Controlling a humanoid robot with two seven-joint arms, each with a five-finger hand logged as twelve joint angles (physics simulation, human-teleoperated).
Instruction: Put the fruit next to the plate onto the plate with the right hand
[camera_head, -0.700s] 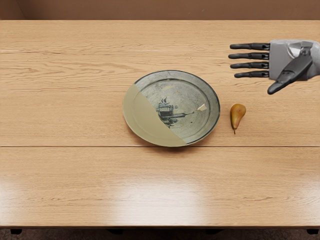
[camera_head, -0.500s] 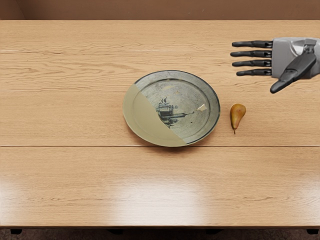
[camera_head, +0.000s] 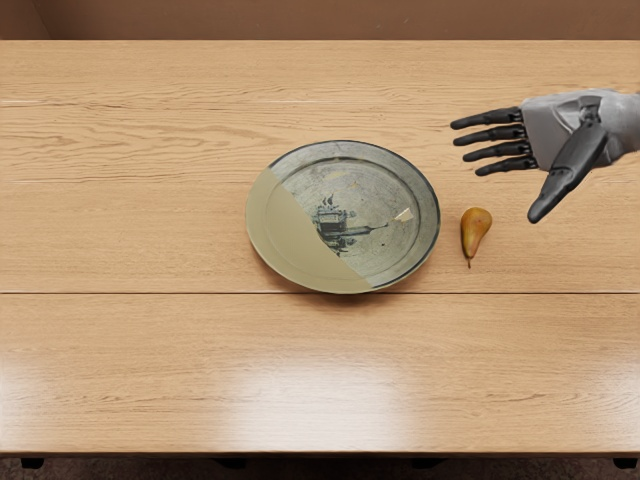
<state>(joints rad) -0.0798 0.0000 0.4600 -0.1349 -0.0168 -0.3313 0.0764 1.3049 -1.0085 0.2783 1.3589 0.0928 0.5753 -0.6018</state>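
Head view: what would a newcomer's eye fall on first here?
The plate, part tan and part dark with a print, sits in the middle of the table. A small pear lies just right of it, apart from its rim. The right hand hovers beyond the pear near the right edge, fingers spread and holding nothing.

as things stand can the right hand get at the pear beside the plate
Probably yes: the right hand hovers open just beyond the pear, to its right, and nothing lies between them.
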